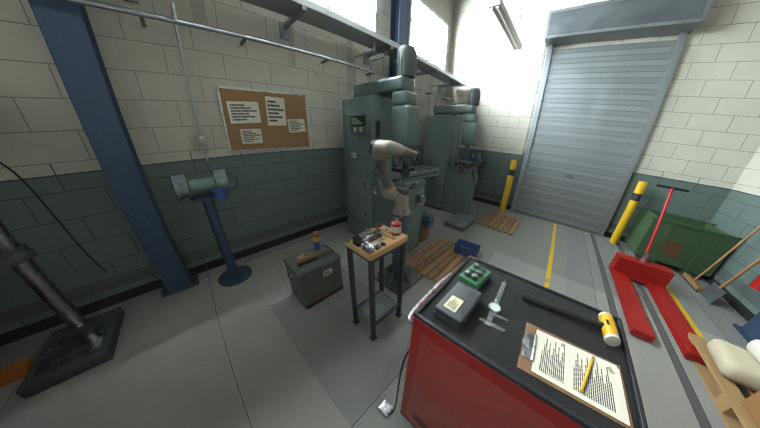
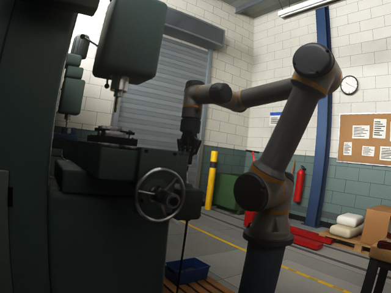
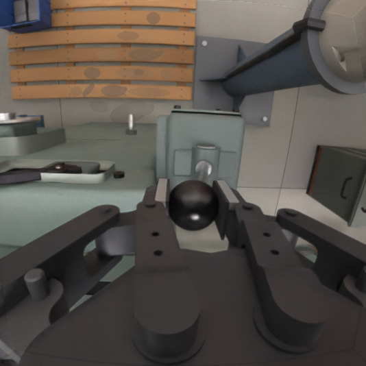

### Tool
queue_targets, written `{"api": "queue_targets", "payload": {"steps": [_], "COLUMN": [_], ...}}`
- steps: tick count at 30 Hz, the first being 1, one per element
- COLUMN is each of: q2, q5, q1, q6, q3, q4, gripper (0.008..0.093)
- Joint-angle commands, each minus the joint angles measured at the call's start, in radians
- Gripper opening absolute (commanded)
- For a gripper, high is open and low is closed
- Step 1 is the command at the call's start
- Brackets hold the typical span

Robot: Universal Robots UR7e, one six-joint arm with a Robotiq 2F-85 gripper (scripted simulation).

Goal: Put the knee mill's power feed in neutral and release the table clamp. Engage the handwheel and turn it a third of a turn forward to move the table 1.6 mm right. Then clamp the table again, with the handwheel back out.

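Note:
The black ball knob (image 3: 193, 205) of the power feed lever sits between my fingers. Its steel stem runs down into the green power feed box (image 3: 200, 150) at the end of the mill table. My gripper (image 3: 195, 202) points straight down at the table's end (image 2: 189, 151) and grips the knob. The handwheel (image 2: 160, 194) hangs on the table's end face, below and to the side of my gripper. A small upright clamp lever (image 3: 130, 124) stands on the green table surface further back.
The mill column and spindle head (image 2: 129, 41) rise behind the table. My arm's base pedestal (image 2: 263, 265) stands beside the mill. A wooden slatted mat (image 3: 102, 51) and a blue bin (image 2: 187, 270) lie on the floor below. A grey cabinet (image 3: 339, 185) stands to one side.

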Motion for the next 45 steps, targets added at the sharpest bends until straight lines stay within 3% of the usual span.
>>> {"api": "queue_targets", "payload": {"steps": [1,12,45], "q2": [0.0,0.0,-0.012], "q5": [0.0,0.0,-0.003], "q1": [0.0,0.0,0.003], "q6": [0.0,0.0,0.004], "q3": [0.0,0.0,0.008], "q4": [-0.001,-0.001,-0.011], "gripper": [0.029,0.008,0.008]}}
